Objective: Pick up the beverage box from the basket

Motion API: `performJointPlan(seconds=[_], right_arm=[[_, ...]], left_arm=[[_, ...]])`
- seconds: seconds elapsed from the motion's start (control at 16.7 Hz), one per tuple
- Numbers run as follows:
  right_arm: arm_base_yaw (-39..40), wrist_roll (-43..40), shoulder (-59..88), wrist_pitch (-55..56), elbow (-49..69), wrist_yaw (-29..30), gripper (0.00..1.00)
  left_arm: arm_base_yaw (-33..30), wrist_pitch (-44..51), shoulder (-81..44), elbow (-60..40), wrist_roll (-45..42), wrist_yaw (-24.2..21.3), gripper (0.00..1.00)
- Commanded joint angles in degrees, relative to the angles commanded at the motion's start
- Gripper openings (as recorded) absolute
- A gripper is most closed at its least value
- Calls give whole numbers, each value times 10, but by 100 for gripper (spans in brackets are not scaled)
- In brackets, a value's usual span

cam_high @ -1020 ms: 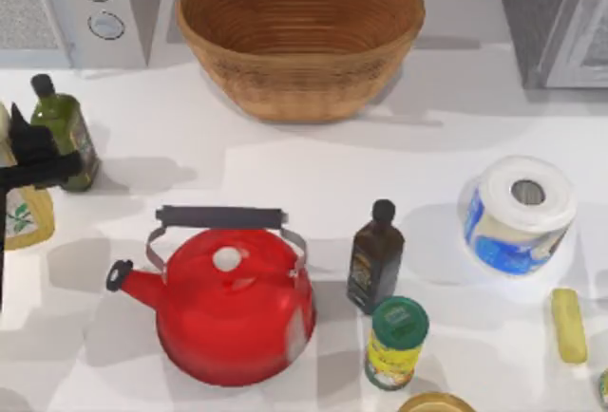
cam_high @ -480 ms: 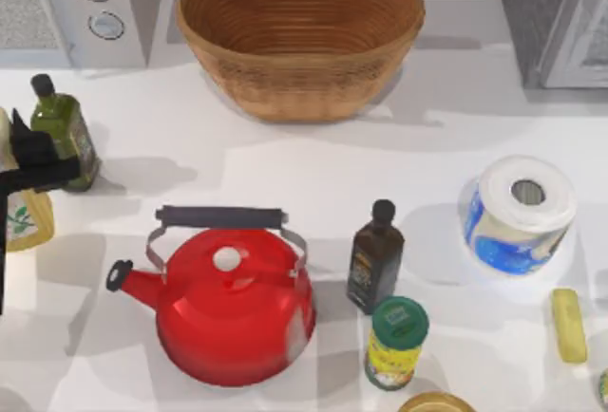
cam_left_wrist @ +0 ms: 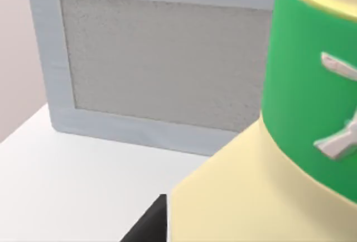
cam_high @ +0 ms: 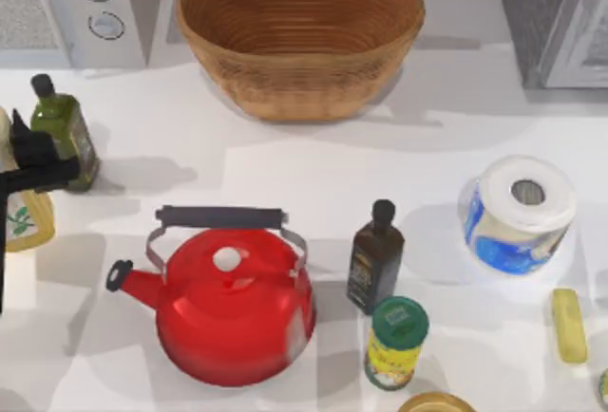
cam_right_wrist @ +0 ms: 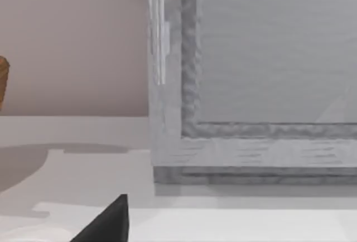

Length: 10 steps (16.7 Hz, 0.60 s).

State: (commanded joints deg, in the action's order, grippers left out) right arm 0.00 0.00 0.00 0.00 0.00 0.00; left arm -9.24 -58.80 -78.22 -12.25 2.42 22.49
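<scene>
The beverage box [cam_high: 23,222], a cream-yellow carton with a leaf-print label, hangs at the table's far left edge, well outside the basket. My left gripper [cam_high: 36,167] is shut on it, its dark fingers crossing the carton's upper part. The left wrist view has the carton's cream shoulder [cam_left_wrist: 240,197] and green band [cam_left_wrist: 312,91] very close, with a dark fingertip [cam_left_wrist: 148,226] beside them. The basket [cam_high: 300,80], a wide brown wicker bowl, stands at the back centre with nothing inside. My right gripper [cam_right_wrist: 109,224] is parked facing a grey appliance.
A green oil bottle [cam_high: 63,129] stands right behind the left gripper. A red kettle [cam_high: 231,308], dark bottle [cam_high: 375,258], green-lidded yellow can [cam_high: 396,344] and paper roll [cam_high: 520,214] occupy the front. A microwave [cam_high: 81,9] sits back left, a grey appliance [cam_high: 560,18] back right.
The left gripper and the beverage box have barely moved. Nothing else has moved.
</scene>
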Motion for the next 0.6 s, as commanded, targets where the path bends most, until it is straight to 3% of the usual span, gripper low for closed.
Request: performJointPlan(seconds=[0.24,0.6], right_arm=[[0,0,0,0,0,0,100],[0,0,0,0,0,0,100]], left_arm=[[0,0,0,0,0,0,98],[0,0,0,0,0,0,100]])
